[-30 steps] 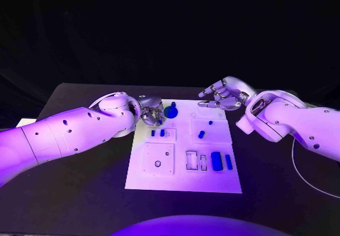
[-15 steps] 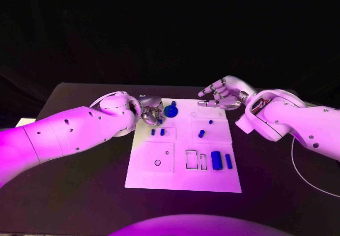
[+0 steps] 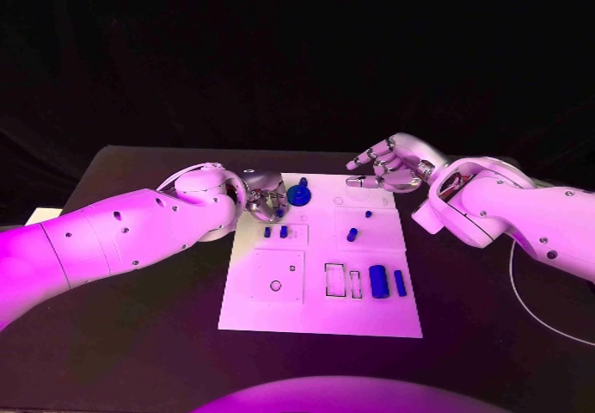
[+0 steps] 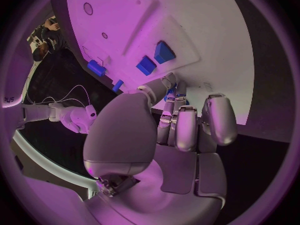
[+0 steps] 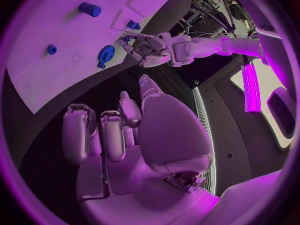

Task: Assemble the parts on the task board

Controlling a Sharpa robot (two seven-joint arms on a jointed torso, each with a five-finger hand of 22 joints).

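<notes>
The white task board lies in the middle of the black table. A round blue gear-like part stands near its far left corner, also seen in the right wrist view. My left hand is just left of that part with its fingers curled, and it pinches a small blue part between thumb and fingertip. My right hand hovers over the board's far right corner with fingers apart, holding nothing. Two short blue pieces, a blue peg and two blue blocks sit on the board.
Empty rectangular slots lie left of the blue blocks, and a square recess with a small hole is on the board's left half. Bare black table surrounds the board. A thin white cable runs at the right.
</notes>
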